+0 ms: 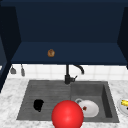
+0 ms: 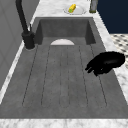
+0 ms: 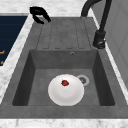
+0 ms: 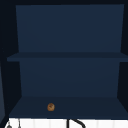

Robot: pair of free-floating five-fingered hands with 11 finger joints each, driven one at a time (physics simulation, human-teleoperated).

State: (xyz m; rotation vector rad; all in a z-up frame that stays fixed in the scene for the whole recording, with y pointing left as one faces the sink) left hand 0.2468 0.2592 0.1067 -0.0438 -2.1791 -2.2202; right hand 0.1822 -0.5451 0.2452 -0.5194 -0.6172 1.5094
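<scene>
**Sink scene, four views.** The left robot hand [image 1: 38, 105] is hovering just above the drainboard [image 1: 53, 90], to the left of the faucet [image 1: 67, 75] and nearer the front edge. Its fingers are curving loosely, with a gap showing between them and the thumb. It is holding nothing and does not appear to be touching the ribbed surface, though the side views leave the clearance uncertain.

The drainboard, the thing nearest the hand, is lying flat between the faucet and the left bench [image 1: 10, 95]. To the right of the faucet, down in the basin, a white plate [image 3: 66, 92] is carrying a small red bit [image 3: 65, 83]. A large red ball [image 1: 67, 115] is showing in the front view only, not resting at the sink's near edge. Far right of the faucet, a dish [image 1: 122, 108] on the bench is holding a yellow item [image 1: 124, 102]. Above the faucet, a small brown object [image 1: 51, 53] is resting on the cabinet shelf [image 1: 82, 55].

Judged from these views, the step in hand is a free hover, with no grasp made. Any grasp would call for travel first, since nothing graspable is lying within the fingers' span.
</scene>
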